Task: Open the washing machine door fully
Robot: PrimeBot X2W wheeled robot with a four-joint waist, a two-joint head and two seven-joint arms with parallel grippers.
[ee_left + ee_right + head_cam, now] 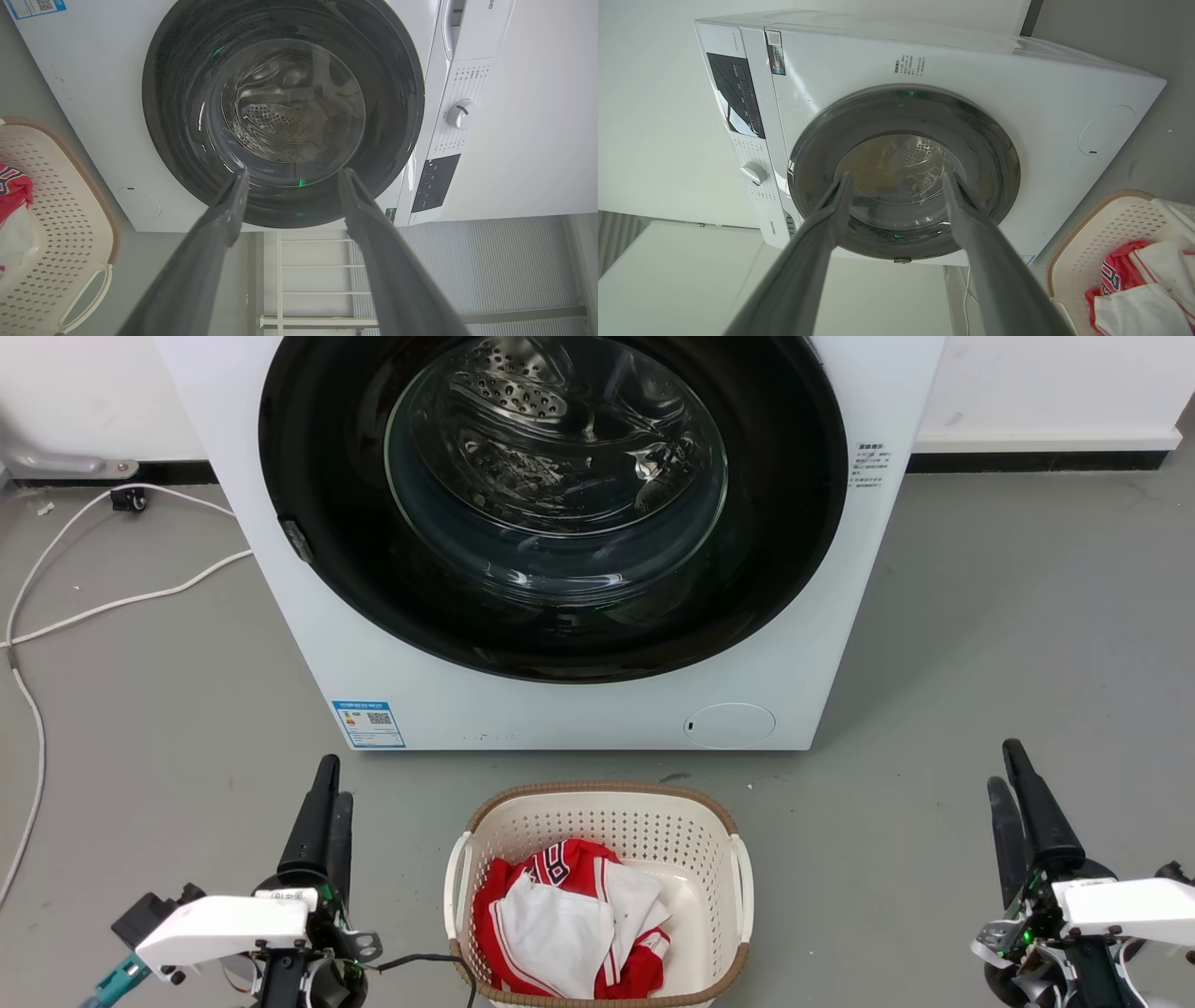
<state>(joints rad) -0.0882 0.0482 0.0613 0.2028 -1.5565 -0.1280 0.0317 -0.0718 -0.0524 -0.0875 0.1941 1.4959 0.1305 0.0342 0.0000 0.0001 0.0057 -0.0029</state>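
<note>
Far centre on the grey floor stood the washing machine (579, 714), a big white box, with its top cut off in the head view. Its front was mostly taken up by the washing machine door (775, 523), glossy black with the clear glass bowl in the middle. As far as I could tell the door sat flush and shut against the front, so nothing of the job was done yet. The whole thing was left to do: reach in, get a hold, swing it right out.

Near centre, just in front of the machine, was a cream laundry basket (597, 803) with red and white clothes in it.

The left hand (334, 782) was near left and the right hand (1004, 763) near right. Both were released, fingers spread with nothing between them, and both were well apart from the door.

The hard part to read was a small grey tab (297, 539) on the door's left rim. It could have been the catch or the handle, I honestly couldn't tell. I couldn't pick out the hinge on the right side either. The glass was all reflections, so the drum behind it was murky.
</note>
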